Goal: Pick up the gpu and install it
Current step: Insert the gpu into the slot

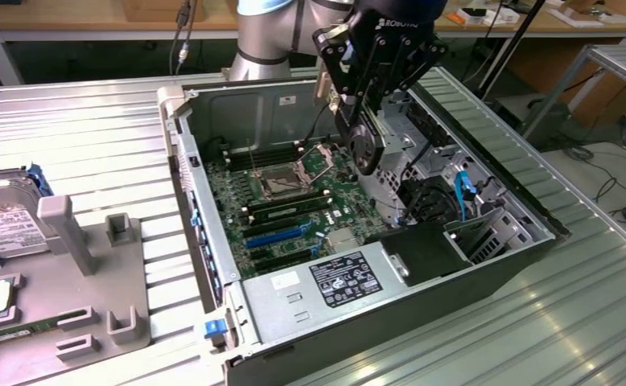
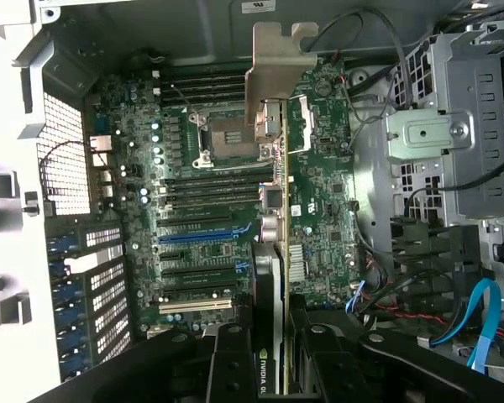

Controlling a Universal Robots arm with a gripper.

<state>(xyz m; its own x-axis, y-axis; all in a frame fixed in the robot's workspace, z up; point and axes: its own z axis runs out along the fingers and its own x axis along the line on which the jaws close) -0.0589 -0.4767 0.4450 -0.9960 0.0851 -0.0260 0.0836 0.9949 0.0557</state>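
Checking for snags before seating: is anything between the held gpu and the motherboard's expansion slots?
Nothing visible. The gpu in the gripper hangs above the board; the expansion slots lie bare, and the loose cables sit beside the drive bays.

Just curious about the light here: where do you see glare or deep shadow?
Exterior view: bright glare streaks on the ribbed metal table; wrist view: washed-out white beyond the computer case wall, deep shadow where the gpu is gripped.
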